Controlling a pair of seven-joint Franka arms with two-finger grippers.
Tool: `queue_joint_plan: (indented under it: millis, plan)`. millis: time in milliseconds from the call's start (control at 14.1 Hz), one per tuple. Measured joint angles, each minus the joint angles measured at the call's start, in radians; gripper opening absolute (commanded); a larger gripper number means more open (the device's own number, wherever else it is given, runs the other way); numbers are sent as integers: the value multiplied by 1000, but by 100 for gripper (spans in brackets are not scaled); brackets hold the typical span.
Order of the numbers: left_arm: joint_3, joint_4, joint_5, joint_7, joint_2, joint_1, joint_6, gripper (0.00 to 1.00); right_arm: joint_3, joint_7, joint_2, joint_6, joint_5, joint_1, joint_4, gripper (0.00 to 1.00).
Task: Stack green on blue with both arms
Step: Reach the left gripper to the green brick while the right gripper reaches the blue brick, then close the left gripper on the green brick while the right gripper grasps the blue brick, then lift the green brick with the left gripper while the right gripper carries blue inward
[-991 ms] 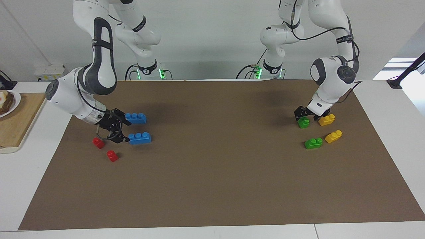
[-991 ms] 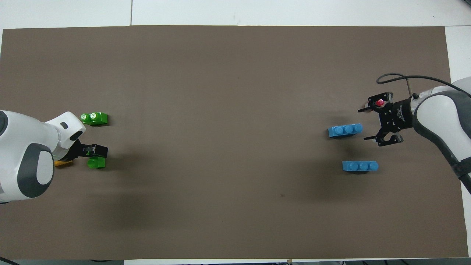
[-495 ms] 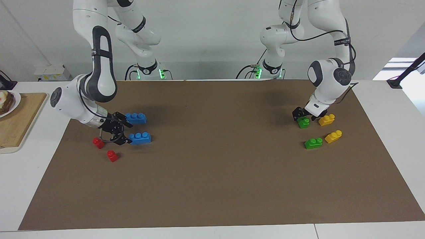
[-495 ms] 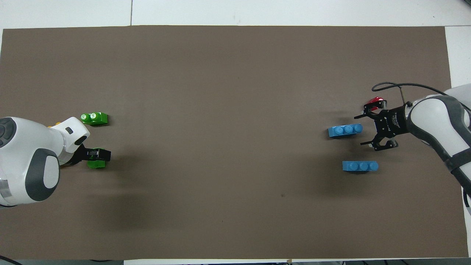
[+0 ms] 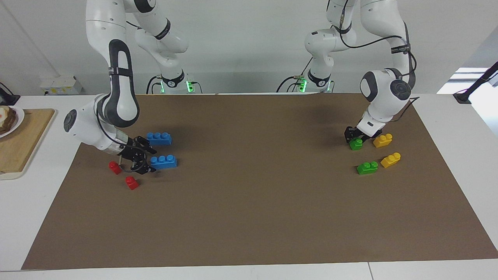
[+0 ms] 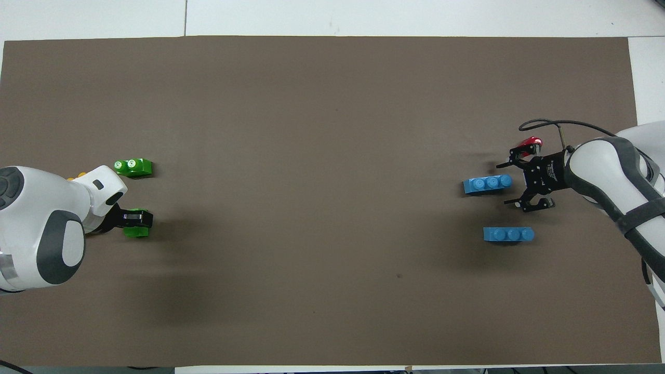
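From the facing view, left pincer (image 5: 355, 137) sits on a green brick (image 5: 355, 144), its opening impossible to tell; right pincer (image 5: 144, 159), fingers apart, approaches a blue brick (image 5: 163, 161); from overhead, both grasps seem pending; next, closing and lifting.

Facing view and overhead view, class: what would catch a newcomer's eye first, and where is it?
Two white arms work at either end of the brown mat. The left gripper sits low on the small bright green two-stud plastic brick beside the yellow two-stud bricks. The right gripper, fingers spread, is at the end of the blue three-stud plastic brick farther from the robots, near two small red bricks.
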Motion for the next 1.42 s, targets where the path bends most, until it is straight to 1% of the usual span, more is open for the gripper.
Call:
queue_joint_plan:
  millis: [71,142,212,283,425,495,778,849,920,1061,1203,1415]
  plan:
    - [0,0,0,0,0,0,0,48,0,-1,0,0,4,0,0,86]
    - [0,0,0,0,0,0,0,45,1,-2,0,0,5,0,0,80]
    - [0,0,0,0,0,0,0,38,1,-2,0,0,5,0,0,71]
    - [0,0,0,0,0,0,1,34,2,-6,0,0,5,0,0,59]
    - [0,0,0,0,0,0,1,28,2,-36,0,0,13,1,-1,25]
    - [0,0,0,0,0,0,1,26,2,-49,0,-1,17,1,-1,0]
    - [0,5,0,-3,0,0,1,26,4,-117,0,-7,19,3,1,0]
    - [0,15,0,-10,0,0,-3,26,5,-118,-3,-17,21,5,11,0]
    - [-1,30,0,-20,1,0,-18,26,7,-99,-9,-52,26,10,34,0]
    - [-4,82,0,-43,3,0,-79,26,12,19,-42,-143,30,34,109,0]
    - [-6,148,0,-79,3,-3,-149,26,15,163,-99,-214,30,96,179,0]
    - [-14,235,0,-168,3,-6,-239,26,20,380,-167,-235,31,229,226,0]
